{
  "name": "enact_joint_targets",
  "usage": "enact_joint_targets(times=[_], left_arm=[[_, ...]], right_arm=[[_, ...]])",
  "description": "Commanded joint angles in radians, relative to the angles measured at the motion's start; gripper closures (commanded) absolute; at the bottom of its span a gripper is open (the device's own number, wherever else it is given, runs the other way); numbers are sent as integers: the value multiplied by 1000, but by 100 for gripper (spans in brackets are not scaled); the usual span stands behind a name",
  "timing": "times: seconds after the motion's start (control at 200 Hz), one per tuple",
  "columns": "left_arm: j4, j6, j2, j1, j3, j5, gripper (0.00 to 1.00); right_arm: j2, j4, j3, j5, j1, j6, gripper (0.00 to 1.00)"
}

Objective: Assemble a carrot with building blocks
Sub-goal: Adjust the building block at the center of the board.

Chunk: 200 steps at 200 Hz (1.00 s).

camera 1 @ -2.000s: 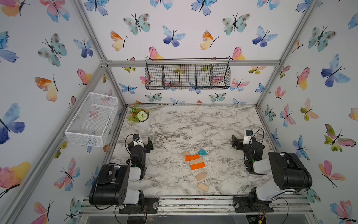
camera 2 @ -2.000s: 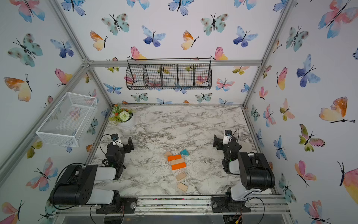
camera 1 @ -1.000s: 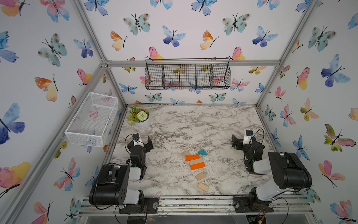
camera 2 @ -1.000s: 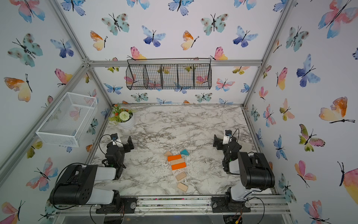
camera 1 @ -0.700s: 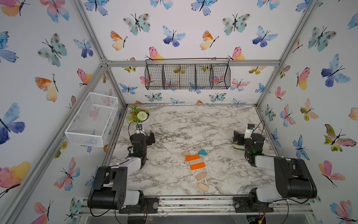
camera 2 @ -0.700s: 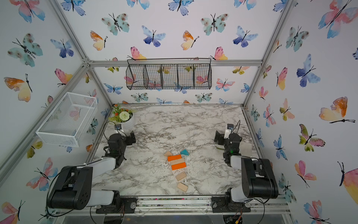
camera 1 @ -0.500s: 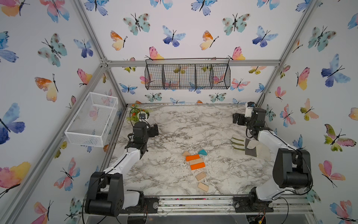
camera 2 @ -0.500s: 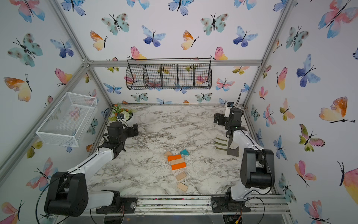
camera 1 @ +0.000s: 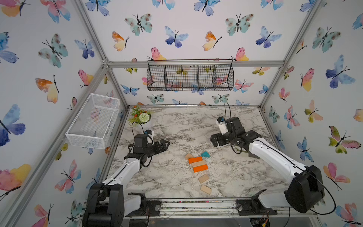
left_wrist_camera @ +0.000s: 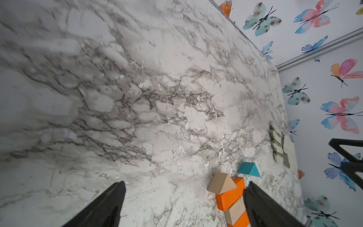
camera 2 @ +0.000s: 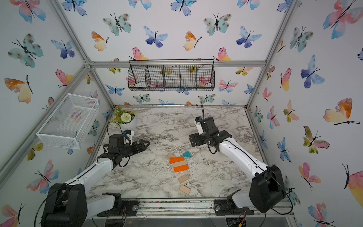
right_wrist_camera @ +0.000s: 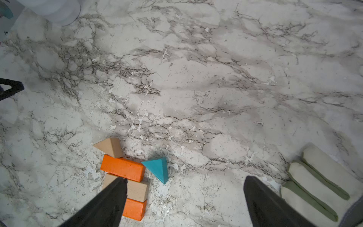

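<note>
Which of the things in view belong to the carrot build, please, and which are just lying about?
For the job: orange bars, pale wood blocks, wood triangle, teal triangle.
Just lying about: work glove, potted flowers, white mesh basket, black wire basket.

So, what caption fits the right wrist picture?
Open right gripper over marble table, with orange bars, teal triangle and work glove.

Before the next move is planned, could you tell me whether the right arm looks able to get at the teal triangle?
Probably yes: the right gripper is open and empty, hovering above the table beyond the teal triangle, with nothing between them. The orange bar close beside it may crowd the grasp.
</note>
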Motion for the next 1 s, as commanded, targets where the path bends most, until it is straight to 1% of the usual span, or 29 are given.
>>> enact_joint_targets(times=[0.0, 0.045, 0.06, 0.085, 0.12, 0.175, 0.265, 0.295, 0.335, 0.42, 0.491, 0.561, 0.631, 0.756, 0.811, 0.996], left_arm=[[-113, 52, 66, -73, 96, 84, 2], [-218, 137, 86, -142, 159, -2, 5], [-247, 159, 91, -170, 178, -61, 7], [-281, 183, 100, -211, 205, -119, 9], [-307, 206, 108, -257, 231, -161, 13], [-317, 205, 121, -309, 252, -177, 20], [-310, 155, 144, -351, 257, -148, 30], [-310, 148, 144, -366, 250, -151, 32], [-310, 144, 140, -381, 235, -163, 33], [-317, 131, 124, -401, 192, -181, 33], [-320, 117, 112, -413, 171, -193, 33], [-321, 117, 111, -446, 165, -241, 33], [-324, 106, 129, -483, 175, -290, 33], [-329, 87, 160, -544, 204, -361, 30], [-335, 91, 174, -555, 219, -381, 29], [-345, 108, 217, -563, 254, -398, 29]], right_arm=[[86, -152, 50, 177, 91, 37, 2], [114, -158, 68, 201, 129, 65, 2], [121, -157, 72, 210, 143, 72, 2], [130, -152, 76, 221, 165, 87, 1], [141, -139, 71, 219, 190, 103, 2], [160, -118, 51, 194, 221, 127, 5], [173, -98, -7, 160, 247, 170, 20], [163, -86, -30, 150, 250, 178, 26], [139, -65, -62, 135, 252, 182, 31], [64, 0, -128, 92, 252, 154, 36], [47, 11, -155, 77, 252, 130, 36], [84, -19, -153, 69, 253, 107, 36], [124, -49, -133, 91, 252, 103, 35], [132, 10, -137, 102, 252, 78, 32], [150, 43, -136, 86, 252, 64, 32], [257, 36, -61, 52, 237, 52, 32]])
